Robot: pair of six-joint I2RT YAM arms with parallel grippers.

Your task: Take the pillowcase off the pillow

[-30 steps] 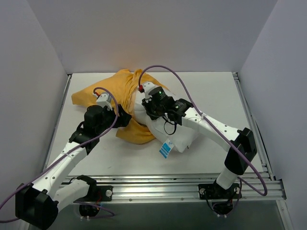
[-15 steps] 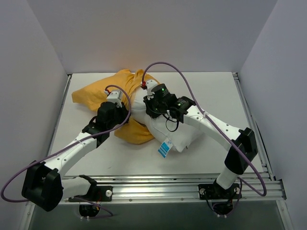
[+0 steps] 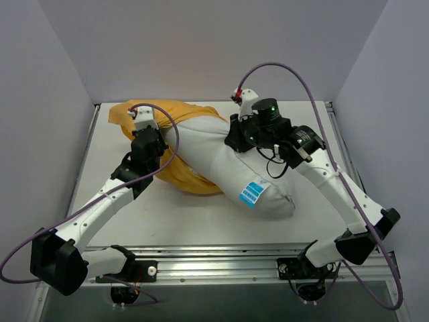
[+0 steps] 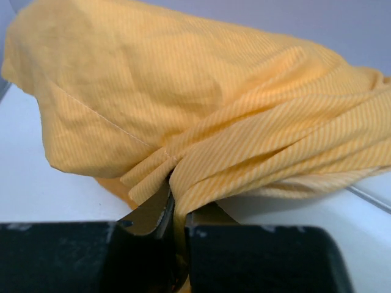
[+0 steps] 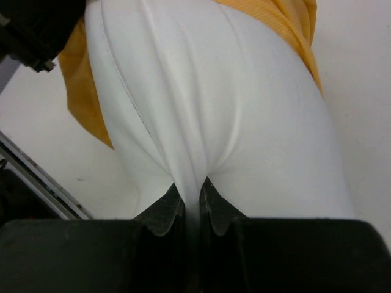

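Note:
The orange-yellow pillowcase is bunched at the back left of the table, still around the far end of the white pillow. The pillow stretches toward the front right, most of it bare, a blue tag on it. My left gripper is shut on a fold of the pillowcase, the striped cloth pinched between its jaws. My right gripper is shut on a ridge of the pillow, white fabric squeezed between its fingers. A bit of pale print shows on the cloth from here.
Grey walls close the table on three sides. A metal rail runs along the near edge by the arm bases. Purple cables loop above both wrists.
The left gripper closed on the pillowcase and moved back left. The right gripper pulled the pillow rightward and back, baring much more white fabric; the pillowcase slid toward the far left end.

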